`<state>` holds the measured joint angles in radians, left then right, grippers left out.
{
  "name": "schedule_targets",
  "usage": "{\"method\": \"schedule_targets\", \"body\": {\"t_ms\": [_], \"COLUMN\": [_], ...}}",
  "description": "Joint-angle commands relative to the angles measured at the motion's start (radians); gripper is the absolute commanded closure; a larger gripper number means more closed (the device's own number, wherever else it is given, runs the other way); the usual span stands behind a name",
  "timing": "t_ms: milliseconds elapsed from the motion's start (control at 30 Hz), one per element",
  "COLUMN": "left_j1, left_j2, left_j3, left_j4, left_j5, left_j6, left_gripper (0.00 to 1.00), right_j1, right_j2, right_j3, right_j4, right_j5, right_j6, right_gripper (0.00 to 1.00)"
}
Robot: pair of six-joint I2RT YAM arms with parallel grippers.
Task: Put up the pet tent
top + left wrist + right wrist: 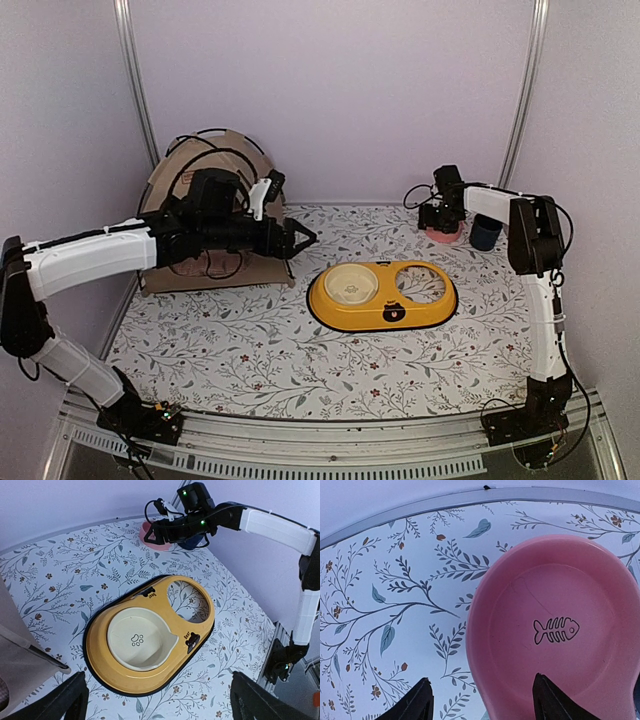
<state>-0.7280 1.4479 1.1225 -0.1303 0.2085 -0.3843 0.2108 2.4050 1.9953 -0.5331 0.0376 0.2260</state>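
pet tent (165, 182) standing domed at 10 o'clock on counter (250, 350) | left fingers (65, 700) gaping at tent's 3 o'clock | right fingers (417, 702) gaping over pink bowl (555, 630) at 2 o'clock

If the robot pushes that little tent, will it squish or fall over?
Probably squish a bit: the pet tent is soft tan fabric held up by thin black poles, so it likely bends. It looks light and hollow, so a shove may slide or tip it on the flowery table.
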Motion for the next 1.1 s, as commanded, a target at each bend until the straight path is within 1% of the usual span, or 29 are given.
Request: {"method": "schedule_targets", "body": {"t_ms": [0,167,200,267,400,500,667,833,1067], "left_j1": [0.012,0.012,0.012,0.012,0.012,0.012,0.015,0.015,0.021], "left_j2": [0.045,0.102,0.113,0.132,0.145,0.15,0.164,0.164,0.127], "left_j3": [0.062,0.131,0.151,0.175,0.192,0.197,0.218,0.225,0.173], "left_j4": [-0.031,-0.08,-0.092,-0.103,-0.109,-0.105,-0.102,-0.101,-0.067], "left_j5": [0.026,0.022,0.021,0.018,-0.011,-0.029,-0.052,-0.058,-0.057], "left_j6": [-0.028,-0.029,-0.03,-0.031,-0.035,-0.04,-0.041,-0.036,-0.029], "left_gripper": [0.01,0.01,0.01,0.01,0.01,0.01,0.01,0.01,0.01], "right_j1": [0.02,0.07,0.089,0.111,0.144,0.162,0.177,0.177,0.193], "right_j2": [-0.02,-0.046,-0.089,-0.115,-0.179,-0.212,-0.252,-0.257,-0.255], "right_j3": [-0.082,-0.163,-0.189,-0.239,-0.345,-0.391,-0.433,-0.44,-0.436], "right_j4": [-0.032,-0.005,0.004,0.024,0.09,0.118,0.14,0.115,0.083], "right_j5": [-0.073,-0.086,-0.083,-0.077,-0.069,-0.071,-0.029,0.024,0.062], "right_j6": [0.081,0.129,0.141,0.157,0.189,0.198,0.19,0.162,0.114], "right_gripper": [0.33,0.37,0.37,0.38,0.39,0.42,0.46,0.51,0.57]}}
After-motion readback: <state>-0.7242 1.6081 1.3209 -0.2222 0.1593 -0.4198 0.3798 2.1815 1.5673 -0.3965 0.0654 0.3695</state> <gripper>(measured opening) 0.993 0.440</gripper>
